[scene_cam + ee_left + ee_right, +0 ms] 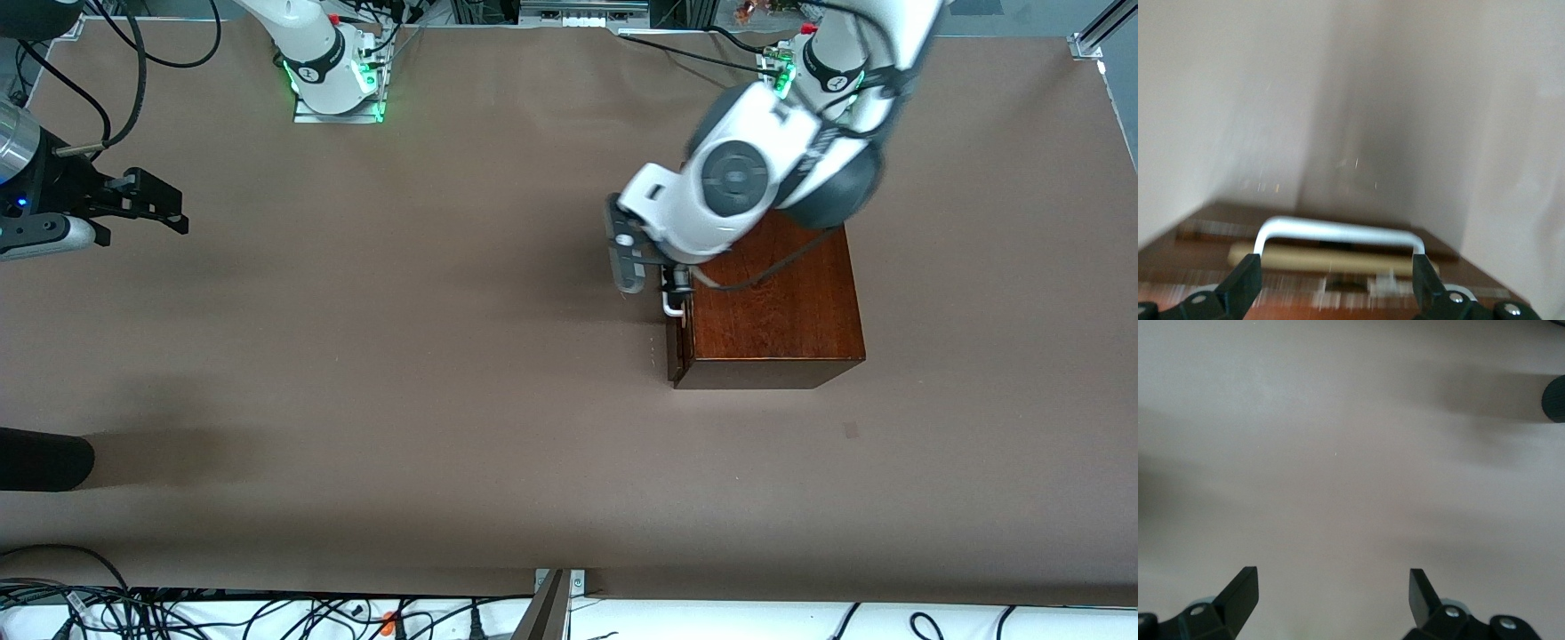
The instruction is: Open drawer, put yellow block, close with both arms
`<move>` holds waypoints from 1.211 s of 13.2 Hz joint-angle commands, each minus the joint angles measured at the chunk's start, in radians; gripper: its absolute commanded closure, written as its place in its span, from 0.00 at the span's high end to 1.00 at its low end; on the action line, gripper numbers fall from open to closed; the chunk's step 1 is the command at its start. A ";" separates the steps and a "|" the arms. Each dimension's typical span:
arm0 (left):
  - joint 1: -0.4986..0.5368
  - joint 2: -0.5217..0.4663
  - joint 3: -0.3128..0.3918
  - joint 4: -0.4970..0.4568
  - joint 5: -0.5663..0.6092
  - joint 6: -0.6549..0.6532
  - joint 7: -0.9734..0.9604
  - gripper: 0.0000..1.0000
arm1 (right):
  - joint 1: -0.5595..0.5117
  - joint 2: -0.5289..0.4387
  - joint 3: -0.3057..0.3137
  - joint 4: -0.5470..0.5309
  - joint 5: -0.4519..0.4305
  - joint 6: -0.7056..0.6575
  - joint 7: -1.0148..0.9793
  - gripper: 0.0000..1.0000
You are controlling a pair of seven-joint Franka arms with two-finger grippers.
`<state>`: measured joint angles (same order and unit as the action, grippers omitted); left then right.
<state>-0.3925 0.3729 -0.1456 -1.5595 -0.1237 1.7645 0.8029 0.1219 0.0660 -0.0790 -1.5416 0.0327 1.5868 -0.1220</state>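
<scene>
Even, diffuse overhead light fills the scene, and the brown table (356, 373) shows soft-edged shadows and no glare. The glossy wooden box (782, 311) carries a mild sheen on top. The left wrist view is streaked with motion blur, smearing the white handle (1338, 231) between the left gripper (1337, 283) fingertips. The right wrist view is soft and pale, with faint shadow bands.

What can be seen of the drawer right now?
The drawer sits in a glossy reddish-brown wooden box toward the left arm's end of the table. Only its dark brown front and white loop handle show; the front stands barely proud of the box, so it is shut or just cracked open. The left gripper is at the handle with its fingers spread on either side of the loop; whether they touch it is unclear. Its inside is hidden.
</scene>
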 commanded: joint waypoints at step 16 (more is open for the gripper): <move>0.320 -0.123 0.089 0.283 0.196 -0.385 -0.636 1.00 | -0.007 0.006 0.007 0.020 -0.007 -0.008 0.008 1.00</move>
<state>-0.0956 0.2415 -0.0600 -1.3079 0.0608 1.4151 0.3149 0.1217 0.0663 -0.0790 -1.5415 0.0327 1.5868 -0.1219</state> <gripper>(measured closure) 0.000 0.000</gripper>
